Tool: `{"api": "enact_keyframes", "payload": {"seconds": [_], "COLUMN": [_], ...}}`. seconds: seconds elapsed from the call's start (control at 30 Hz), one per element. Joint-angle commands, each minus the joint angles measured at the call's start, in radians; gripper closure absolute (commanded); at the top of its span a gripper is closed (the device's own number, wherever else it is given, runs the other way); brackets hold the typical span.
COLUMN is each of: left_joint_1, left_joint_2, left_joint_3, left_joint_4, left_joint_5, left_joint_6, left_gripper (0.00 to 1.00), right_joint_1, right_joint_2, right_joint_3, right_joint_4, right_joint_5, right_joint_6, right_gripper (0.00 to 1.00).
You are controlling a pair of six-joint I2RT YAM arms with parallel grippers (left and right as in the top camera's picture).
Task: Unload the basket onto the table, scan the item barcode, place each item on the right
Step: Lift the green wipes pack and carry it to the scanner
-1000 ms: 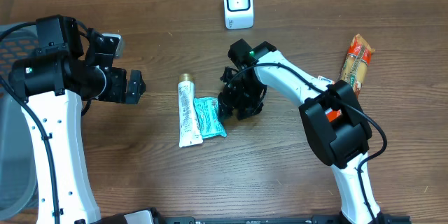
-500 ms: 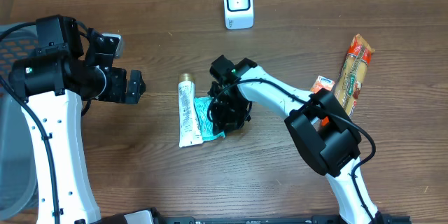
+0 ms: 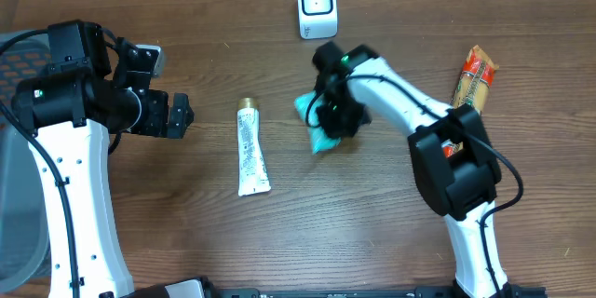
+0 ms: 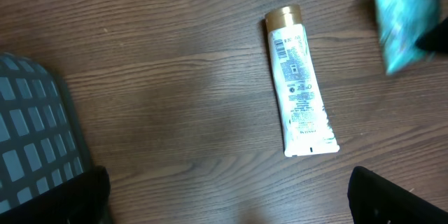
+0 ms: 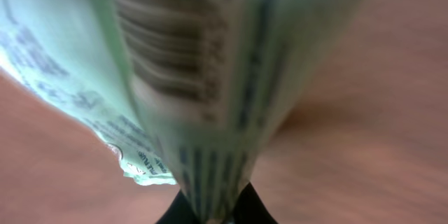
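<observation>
R pincer (image 3: 333, 119) pinches teal packet (image 3: 320, 141) by its edge, barcode (image 5: 171, 63) showing in R wrist view; scanner (image 3: 317, 6) sits near, beyond packet toward tabletop (image 3: 372, 223) far edge, packet long axis prob. diagonal; L pincer (image 3: 182, 115) spread, farther off.

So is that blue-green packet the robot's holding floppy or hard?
Probably floppy: the teal packet pinches down to a thin edge in the right gripper. It's likely light too, since that one small pinch at its edge seems enough to hold it.

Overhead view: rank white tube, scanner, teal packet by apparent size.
Tie: white tube and scanner (tube longer, scanner wider).
Then teal packet, smallest as seen, but partly hidden by the right tool.
</observation>
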Motion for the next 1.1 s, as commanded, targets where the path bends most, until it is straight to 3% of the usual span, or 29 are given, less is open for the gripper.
{"api": "enact_keyframes", "payload": {"seconds": [0.0, 0.03, 0.07, 0.2, 0.3, 0.4, 0.47, 0.57, 1.07], "left_joint_1": [-0.001, -0.001, -0.001, -0.001, -0.001, -0.001, -0.001, -0.001, -0.001], "left_joint_2": [-0.009, -0.009, -0.009, -0.009, -0.009, -0.009, -0.009, -0.009, -0.009], "left_joint_3": [0.008, 0.008, 0.008, 0.008, 0.008, 0.008, 0.008, 0.008, 0.008], "left_joint_4": [0.001, 0.001, 0.001, 0.001, 0.001, 0.002, 0.001, 0.001, 0.001], "left_joint_5": [0.012, 0.012, 0.012, 0.012, 0.012, 0.012, 0.012, 0.012, 0.012], "left_joint_6": [0.0, 0.0, 0.0, 0.0, 0.0, 0.0, 0.0, 0.0, 0.0], "left_gripper": [0.0, 0.0, 0.0, 0.0, 0.0, 0.0, 0.0, 0.0, 0.0], "right_joint_1": [-0.018, -0.023, -0.027, -0.036, -0.038, -0.05, -0.053, -0.039, 0.014], "right_joint_2": [0.001, 0.001, 0.001, -0.001, -0.009, -0.01, -0.01, -0.009, 0.022], "right_joint_3": [0.066, 0.077, 0.09, 0.165, 0.239, 0.261, 0.248, 0.199, 0.138], "right_joint_4": [0.027, 0.032, 0.032, -0.015, -0.071, -0.084, -0.072, 0.0, 0.21], "right_joint_5": [0.224, 0.224, 0.223, 0.179, 0.06, -0.002, -0.106, -0.214, -0.181], "right_joint_6": [-0.137, -0.148, -0.154, -0.155, -0.135, 0.084, 0.156, 0.161, 0.173], "right_gripper": [0.56, 0.44, 0.39, 0.27, 0.26, 0.26, 0.27, 0.28, 0.27]}}
